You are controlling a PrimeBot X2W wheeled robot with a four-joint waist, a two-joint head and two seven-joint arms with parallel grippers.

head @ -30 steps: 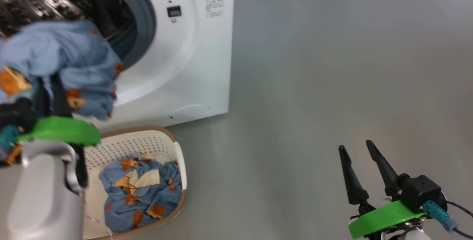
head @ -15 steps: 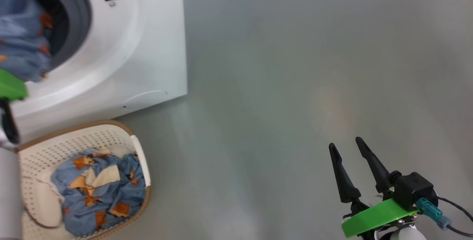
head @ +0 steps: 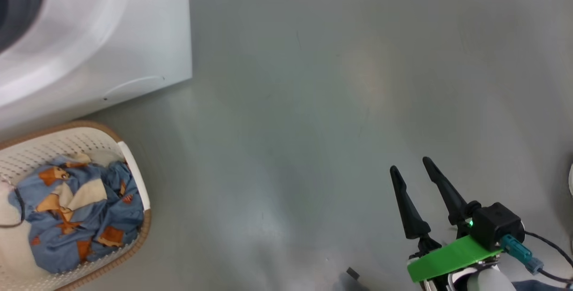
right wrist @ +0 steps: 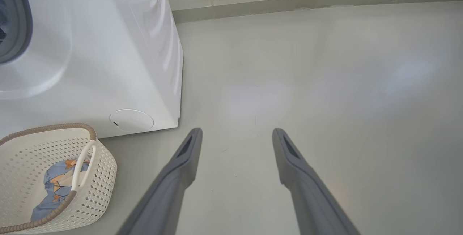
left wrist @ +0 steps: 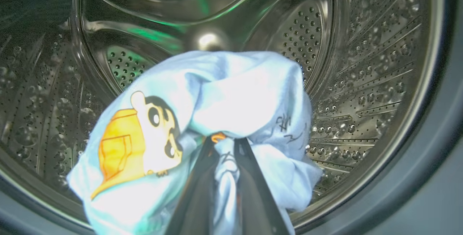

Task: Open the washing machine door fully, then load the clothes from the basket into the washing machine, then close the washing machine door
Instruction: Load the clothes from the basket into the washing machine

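The head has swung right, and the left gripper (left wrist: 226, 141), clamped on one blue garment (left wrist: 231, 94), is now inside the steel drum (left wrist: 361, 65) of the washing machine (head: 112, 36). A second garment (head: 80, 219) lies in the single basket (head: 136, 183), just beside the machine on smooth grey floor (head: 313, 103). The right gripper (head: 409, 164) hangs well apart, jaws wide.

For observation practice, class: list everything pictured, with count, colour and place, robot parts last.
washing machine: one, white, on the floor
drum: one, steel, inside the washing machine
garment: one, light blue, orange print, at the drum's opening
clothes: one heap, blue and orange, in the basket
basket: one, cream, brown rim, beside the washing machine
floor: one, grey, underneath
left gripper: one, dark, shut on the garment
right gripper: one, dark, open above the floor
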